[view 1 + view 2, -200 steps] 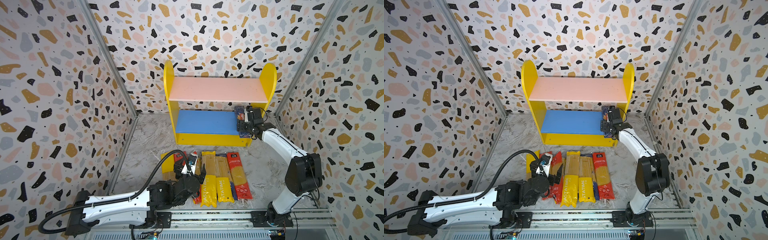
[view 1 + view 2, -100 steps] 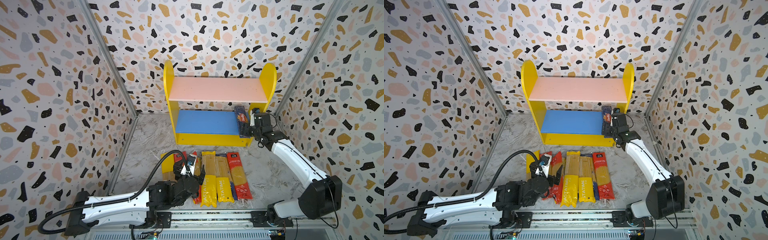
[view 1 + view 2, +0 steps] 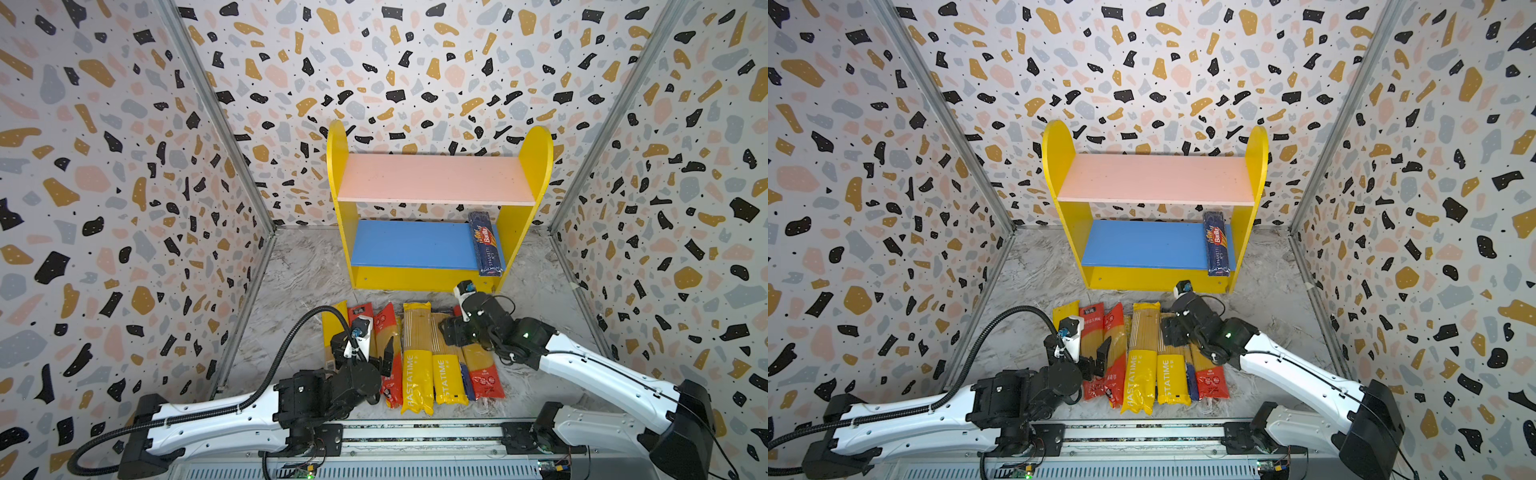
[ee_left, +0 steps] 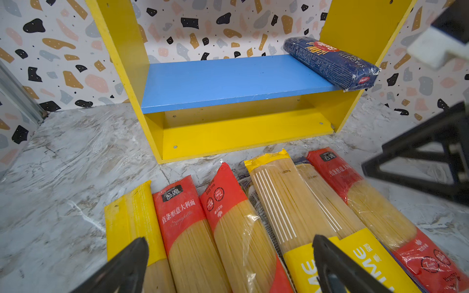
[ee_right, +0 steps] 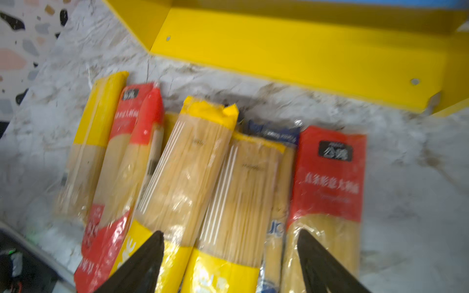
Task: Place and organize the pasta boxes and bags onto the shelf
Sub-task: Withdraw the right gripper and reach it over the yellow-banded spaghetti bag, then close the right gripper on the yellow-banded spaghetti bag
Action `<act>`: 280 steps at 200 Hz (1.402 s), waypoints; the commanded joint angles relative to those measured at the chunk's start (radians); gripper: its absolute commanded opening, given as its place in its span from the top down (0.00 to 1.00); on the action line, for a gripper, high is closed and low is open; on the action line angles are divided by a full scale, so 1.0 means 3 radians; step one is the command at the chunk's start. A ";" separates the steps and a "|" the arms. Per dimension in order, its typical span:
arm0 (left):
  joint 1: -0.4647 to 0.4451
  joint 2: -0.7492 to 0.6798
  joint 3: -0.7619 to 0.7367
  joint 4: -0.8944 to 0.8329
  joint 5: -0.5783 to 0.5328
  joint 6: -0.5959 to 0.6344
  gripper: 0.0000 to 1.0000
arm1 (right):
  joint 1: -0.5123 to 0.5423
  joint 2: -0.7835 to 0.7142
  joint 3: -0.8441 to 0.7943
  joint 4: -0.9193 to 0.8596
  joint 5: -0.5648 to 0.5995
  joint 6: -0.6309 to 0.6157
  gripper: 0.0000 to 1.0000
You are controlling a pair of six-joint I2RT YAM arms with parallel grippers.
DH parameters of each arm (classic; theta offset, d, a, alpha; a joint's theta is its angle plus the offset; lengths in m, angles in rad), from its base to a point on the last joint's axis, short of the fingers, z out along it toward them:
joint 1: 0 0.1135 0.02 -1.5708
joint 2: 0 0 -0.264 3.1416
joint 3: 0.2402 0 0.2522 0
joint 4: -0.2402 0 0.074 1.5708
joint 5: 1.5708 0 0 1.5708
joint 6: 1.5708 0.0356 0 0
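— Where does the pasta sit?

— One dark blue pack [image 3: 484, 246] lies flat on the blue lower board [image 3: 407, 245] of the shelf [image 3: 538, 166]. It is at the right end, close to the yellow side panel, and its near end sticks a little past the board's front edge.

— And the others?

— A row of packs [image 3: 415, 357] lies on the bench [image 3: 299, 270] just in front of the shelf, side by side, with their ends pointing toward it. A yellow pack [image 3: 332, 322] is at the left end. Then come two red packs [image 3: 386, 324], two yellow-banded packs [image 3: 417, 374] and a navy pack [image 5: 272, 132] half hidden under its neighbours. A last red pack [image 3: 484, 374] is at the right end. Several overlap.

— The left gripper?

— The left gripper [image 4: 229, 242] hangs over the left part of the row with its jaws spread wide, holding nothing. In its wrist view the two red packs lie between its fingers.

— The right one?

— The right gripper [image 5: 229, 234] is over the right part of the row, jaws apart, with nothing clamped. Its wrist view is blurred. A yellow-banded pack and the navy pack show between its fingers. I cannot tell whether it touches them.
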 commanded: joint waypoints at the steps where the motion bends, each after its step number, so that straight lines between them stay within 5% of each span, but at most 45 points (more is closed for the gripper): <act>1: 0.0019 -0.0163 -0.0041 -0.0206 -0.0103 -0.0163 0.00 | 0.0329 -0.0089 -0.0087 -0.0029 0.0133 0.0490 0.17; 78: 0.0017 -0.0502 -0.0077 -0.0300 -0.0076 -0.0283 0.01 | 0.1125 0.0636 0.0027 0.0139 0.0239 0.1010 0.10; 230: 0.0017 -0.0617 -0.0062 -0.0344 -0.0074 -0.0298 0.01 | 0.1264 0.1619 0.0360 0.0026 0.0063 0.1290 0.10; 260: 0.0017 -0.0660 -0.0067 -0.0371 -0.0081 -0.0323 0.02 | 0.1265 0.1765 0.0395 0.0047 0.0032 0.1262 0.16; 280: 0.0015 -0.0680 -0.0072 -0.0367 -0.0082 -0.0324 0.02 | 0.1231 0.1725 0.0340 0.0117 -0.0016 0.1243 0.36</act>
